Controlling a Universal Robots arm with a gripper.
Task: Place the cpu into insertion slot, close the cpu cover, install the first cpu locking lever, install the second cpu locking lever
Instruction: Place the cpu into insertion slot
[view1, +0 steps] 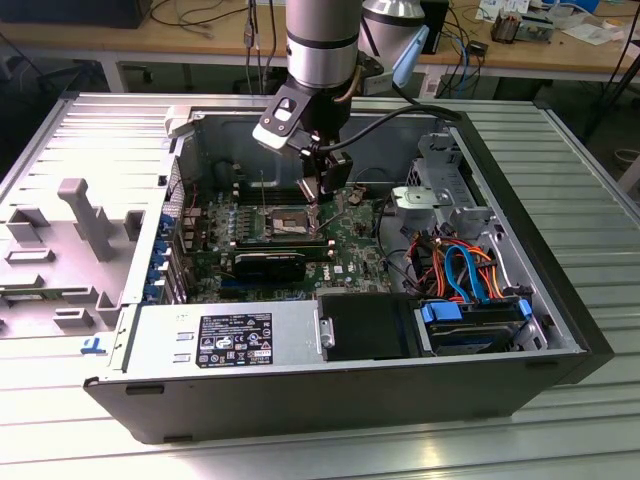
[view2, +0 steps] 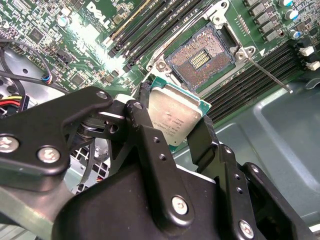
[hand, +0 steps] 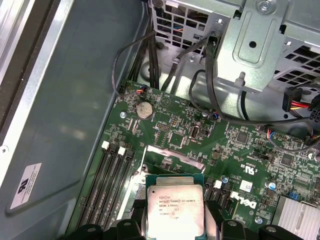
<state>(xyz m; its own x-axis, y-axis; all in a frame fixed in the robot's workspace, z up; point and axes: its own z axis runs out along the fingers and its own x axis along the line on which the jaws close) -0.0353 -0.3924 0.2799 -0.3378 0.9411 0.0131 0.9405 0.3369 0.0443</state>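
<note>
The end effector (view1: 320, 192) grips the cpu (view2: 175, 117) by opposite edges, near the open insertion slot (view2: 200, 57) (contacts bare), likely to keep the chip level.

The ribbed metal table (view1: 400, 455) carries the open computer case (view1: 300, 400), with a grey parts tray at the exterior view's left.

A robotics lab is indicated: an open computer case (view1: 300, 400) is laid on a ribbed metal bench (view1: 575, 170), a cpu (view2: 175, 117) is gripped inside it by the end effector (view1: 319, 196) of a robot arm (view1: 320, 40), and behind the case wooden benches (view1: 120, 40) are strewn with cables (view1: 200, 12).
</note>
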